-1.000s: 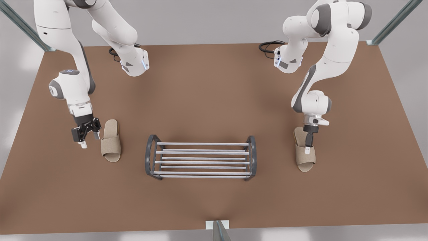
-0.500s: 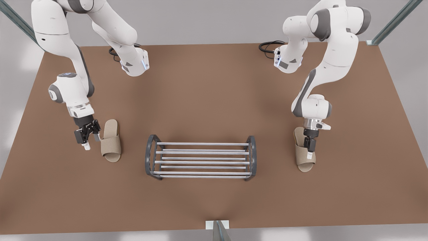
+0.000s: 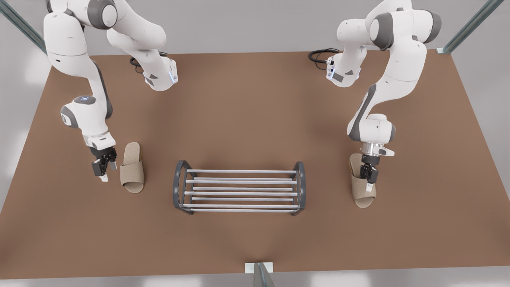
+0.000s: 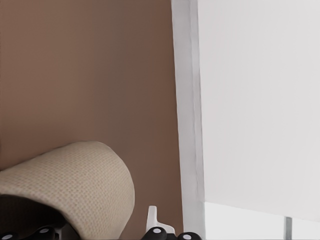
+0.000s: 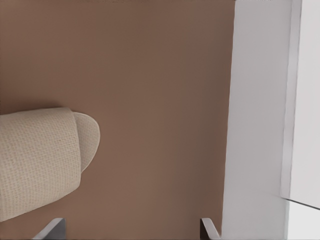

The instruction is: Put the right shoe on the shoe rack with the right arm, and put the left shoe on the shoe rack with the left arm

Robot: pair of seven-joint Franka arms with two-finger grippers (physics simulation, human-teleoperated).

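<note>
Woven beige cloth slippers [image 3: 132,168], silvery metal rack bars [image 3: 240,189], matt brown table [image 3: 255,107]

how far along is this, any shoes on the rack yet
Done: nothing yet. The shoe rack holds no shoes, and both lie on the table.
In hand: the left gripper is down over the left shoe at its strap. The right gripper, open, hangs low just outside the right shoe, not on it.
Left: grasp, lift and place both.
</note>
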